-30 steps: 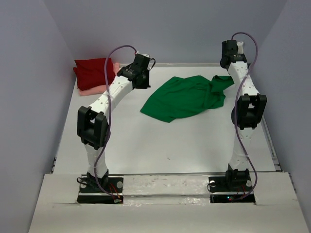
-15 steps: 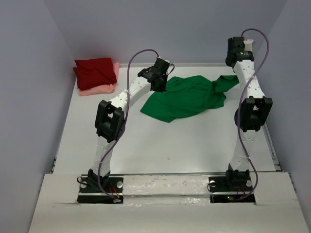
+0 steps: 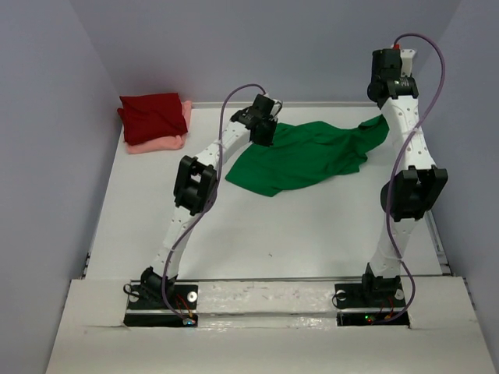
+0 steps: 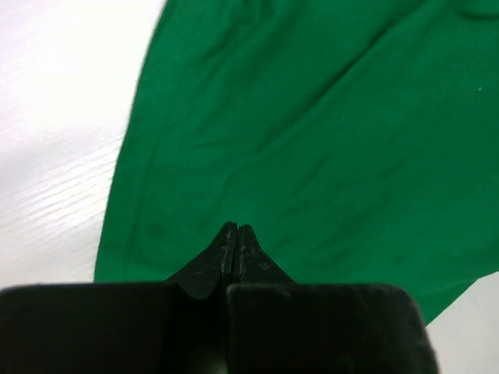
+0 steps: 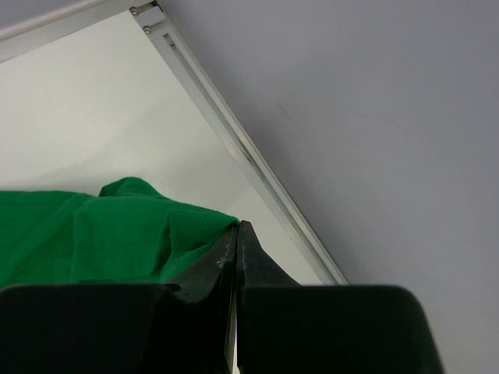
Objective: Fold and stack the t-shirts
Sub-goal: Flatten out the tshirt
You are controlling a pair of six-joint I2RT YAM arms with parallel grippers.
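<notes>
The green shirt (image 3: 304,160) is sprawled crumpled over the far middle of the tabletop (image 3: 273,234), while the red shirt (image 3: 152,115) is already folded and parked on top of the pink shirt (image 3: 160,144) in the far left corner. It's thin, floppy cloth, so it can be expected to weigh next to nothing, sag wherever it isn't supported and bunch up if dragged. It's probably best taken by two corners or the shoulder seams and pulled taut. The right gripper (image 5: 237,227) is closed tight on the shirt's far right corner, which is held up off the surface. The left gripper (image 4: 236,231) is pressed fully together right over the shirt's far left edge, though whether any cloth is actually pinched can't be told. Compared with a second ago, the left arm has been swung over from beside the red and pink pile to the green one. The right corner has also been drawn further out toward the back right.
</notes>
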